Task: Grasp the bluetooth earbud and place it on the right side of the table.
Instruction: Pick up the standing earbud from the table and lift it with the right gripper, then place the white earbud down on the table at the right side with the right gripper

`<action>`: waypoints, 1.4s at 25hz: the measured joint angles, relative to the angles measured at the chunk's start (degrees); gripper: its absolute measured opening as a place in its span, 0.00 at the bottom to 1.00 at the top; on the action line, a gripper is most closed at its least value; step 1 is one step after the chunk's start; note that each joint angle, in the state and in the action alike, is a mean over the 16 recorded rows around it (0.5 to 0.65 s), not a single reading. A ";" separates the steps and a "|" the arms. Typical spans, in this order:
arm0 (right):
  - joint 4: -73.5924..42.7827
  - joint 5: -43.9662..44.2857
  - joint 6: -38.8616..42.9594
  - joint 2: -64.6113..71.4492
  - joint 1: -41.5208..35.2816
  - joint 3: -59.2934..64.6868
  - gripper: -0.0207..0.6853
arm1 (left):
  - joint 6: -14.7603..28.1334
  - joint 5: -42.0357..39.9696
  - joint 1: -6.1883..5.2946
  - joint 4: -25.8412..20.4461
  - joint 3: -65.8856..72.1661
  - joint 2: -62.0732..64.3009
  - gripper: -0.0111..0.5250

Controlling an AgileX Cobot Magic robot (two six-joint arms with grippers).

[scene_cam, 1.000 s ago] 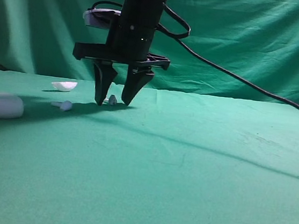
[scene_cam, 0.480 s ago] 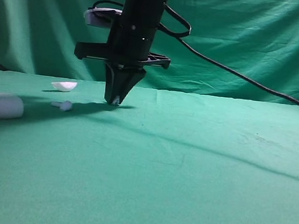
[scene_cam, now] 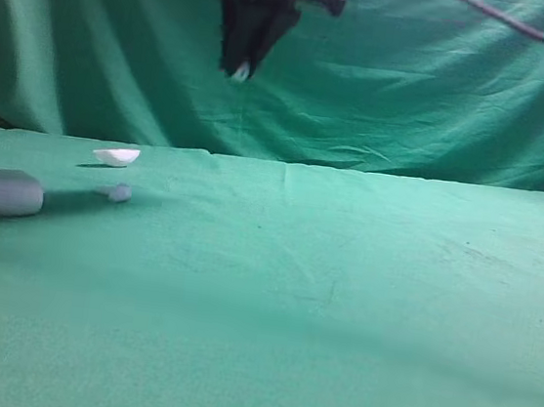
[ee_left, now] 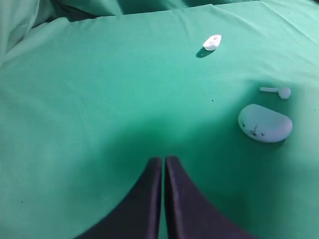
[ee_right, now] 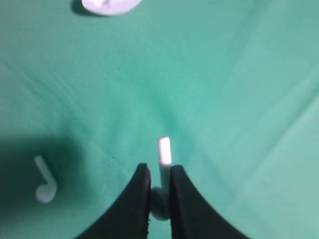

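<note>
Black jaws of the right gripper (ee_right: 159, 199) pinch the bluetooth earbud (ee_right: 163, 172) by its bulb — stem pointing straight out past the tips — high above the table (scene_cam: 343, 271). The left gripper (ee_left: 163, 172) is closed on nothing. Below lie 1 other earbud (ee_right: 45, 181), the oval case (ee_left: 264, 123) and a shell (ee_left: 212, 42); no readable lettering.

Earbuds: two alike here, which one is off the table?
The bluetooth earbud clamped in the right gripper, raised well above the table. The other earbud lies on the cloth beside the white case.
</note>
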 joint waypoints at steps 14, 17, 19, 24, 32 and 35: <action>-4.14 1.48 3.69 -29.67 -11.14 25.31 0.16 | 0.00 0.00 0.00 0.00 0.00 0.00 0.02; -4.35 -2.51 4.45 -37.35 -14.11 37.34 0.16 | 0.00 0.00 0.00 0.00 0.00 0.00 0.02; -4.42 -5.92 4.84 -41.74 -15.72 45.50 0.16 | 0.00 0.00 0.00 0.00 0.00 0.00 0.02; -4.46 -16.22 5.80 -48.14 -18.34 63.08 0.16 | 0.00 0.00 0.00 0.00 0.00 0.00 0.02; -5.34 -30.79 7.53 -44.62 -19.76 75.99 0.16 | 0.00 0.00 0.00 0.00 0.00 0.00 0.02; -6.16 -34.42 8.23 -41.35 -19.79 77.04 0.16 | 0.00 0.00 0.00 0.00 0.00 0.00 0.02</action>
